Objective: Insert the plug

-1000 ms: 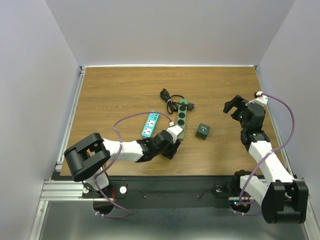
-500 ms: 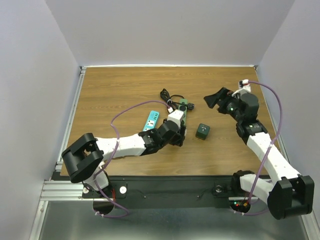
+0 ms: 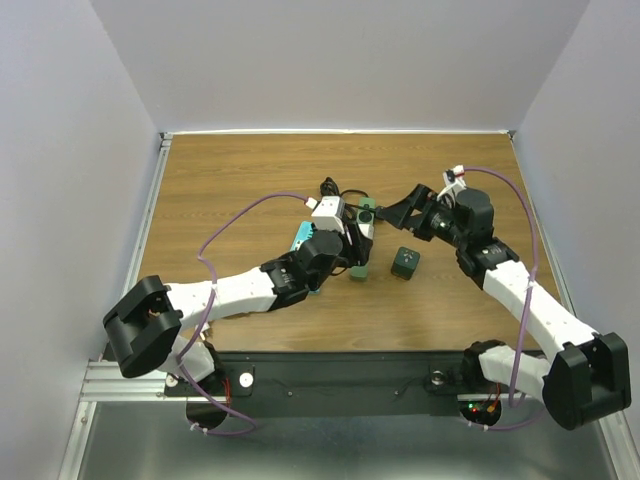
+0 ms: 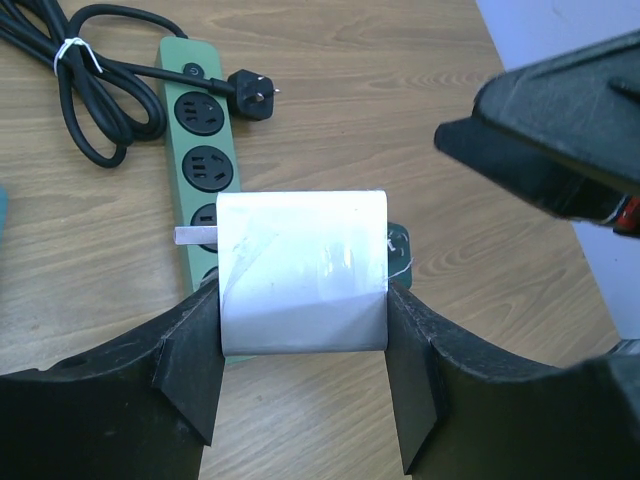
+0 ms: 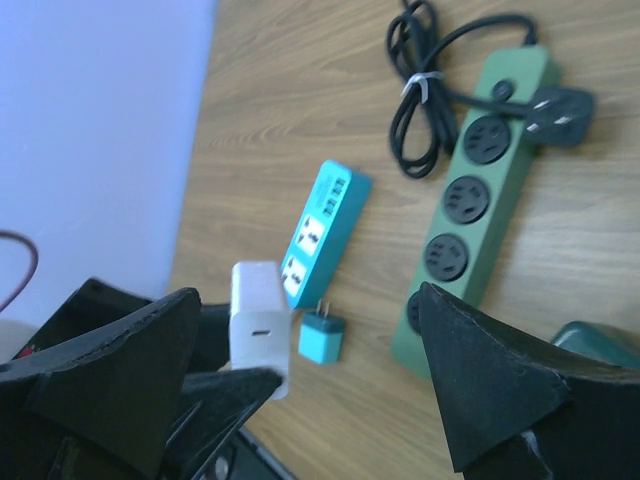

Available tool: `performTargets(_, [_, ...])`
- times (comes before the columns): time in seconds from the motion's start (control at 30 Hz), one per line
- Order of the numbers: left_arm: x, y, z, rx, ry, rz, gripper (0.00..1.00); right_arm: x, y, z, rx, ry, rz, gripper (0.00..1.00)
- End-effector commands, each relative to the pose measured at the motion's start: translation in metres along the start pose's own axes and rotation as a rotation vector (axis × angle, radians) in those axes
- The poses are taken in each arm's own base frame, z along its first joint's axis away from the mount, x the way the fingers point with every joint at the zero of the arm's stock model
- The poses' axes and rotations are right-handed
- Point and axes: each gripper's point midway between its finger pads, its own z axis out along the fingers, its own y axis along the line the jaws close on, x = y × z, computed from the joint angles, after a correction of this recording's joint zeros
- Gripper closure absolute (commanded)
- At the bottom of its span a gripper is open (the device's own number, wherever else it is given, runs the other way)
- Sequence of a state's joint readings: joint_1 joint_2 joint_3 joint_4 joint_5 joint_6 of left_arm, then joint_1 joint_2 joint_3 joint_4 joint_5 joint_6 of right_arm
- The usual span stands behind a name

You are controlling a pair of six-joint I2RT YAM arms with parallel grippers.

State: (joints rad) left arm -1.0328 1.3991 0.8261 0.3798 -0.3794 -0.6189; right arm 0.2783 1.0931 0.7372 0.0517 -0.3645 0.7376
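My left gripper (image 4: 303, 305) is shut on a white boxy plug (image 4: 303, 268), whose metal prongs stick out to the left. In the top view the plug (image 3: 327, 211) hangs over the green power strip (image 3: 362, 236), right over its sockets. The strip (image 4: 198, 165) lies lengthwise with several round sockets showing. My right gripper (image 3: 396, 212) stands open just right of the strip's far end, with nothing between its fingers. In the right wrist view it (image 5: 308, 296) faces the white plug (image 5: 258, 322) and the green strip (image 5: 478, 200).
A teal power strip (image 5: 322, 228) lies left of the green one, with a small teal adapter (image 5: 323, 336) by its near end. A dark green cube adapter (image 3: 405, 262) sits to the right. The strip's coiled black cord (image 4: 95, 80) and black plug (image 4: 255, 96) lie at the back.
My left arm has stretched forward and carried the white plug from the near side up over the green strip. My right arm has swung left from the table's right edge to the strip's far end.
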Motion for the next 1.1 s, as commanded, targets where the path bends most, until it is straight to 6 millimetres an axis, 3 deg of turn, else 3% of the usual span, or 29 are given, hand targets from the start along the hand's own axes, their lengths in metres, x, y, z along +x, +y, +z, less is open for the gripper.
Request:
performTargets(0.0, [-0.041, -0.021, -0.008, 0.066, -0.136, -0.079, 1.00, 0.010, 0.030, 0.000, -0.093, 0.052, 0.014, 0.05])
performTargets(0.47, [-0.045, -0.026, -0.014, 0.131, -0.172, -0.018, 1.00, 0.050, 0.049, 0.022, -0.177, 0.264, 0.000, 0.13])
performTargets(0.63, [-0.047, -0.027, -0.016, 0.144, -0.183, 0.020, 1.00, 0.067, 0.056, 0.027, -0.215, 0.346, -0.020, 0.34])
performTargets(0.73, [-0.047, -0.029, -0.016, 0.157, -0.182, 0.030, 1.00, 0.074, 0.059, 0.029, -0.236, 0.379, -0.032, 0.53])
performTargets(0.83, [-0.046, -0.028, -0.018, 0.159, -0.182, 0.029, 1.00, 0.083, 0.062, 0.030, -0.260, 0.426, -0.035, 0.88])
performTargets(0.9, [-0.045, -0.027, -0.018, 0.156, -0.183, 0.029, 1.00, 0.083, 0.061, 0.030, -0.256, 0.422, -0.038, 0.99])
performTargets(0.93, [-0.047, -0.026, -0.019, 0.155, -0.186, 0.028, 0.88, 0.081, 0.061, 0.030, -0.252, 0.413, -0.043, 1.00])
performTargets(0.97, [-0.048, -0.024, -0.021, 0.150, -0.192, 0.023, 0.61, 0.077, 0.058, 0.033, -0.235, 0.388, -0.059, 1.00])
performTargets(1.07, [-0.050, -0.021, -0.026, 0.146, -0.200, 0.018, 0.29, 0.060, 0.062, 0.039, -0.223, 0.332, -0.116, 1.00])
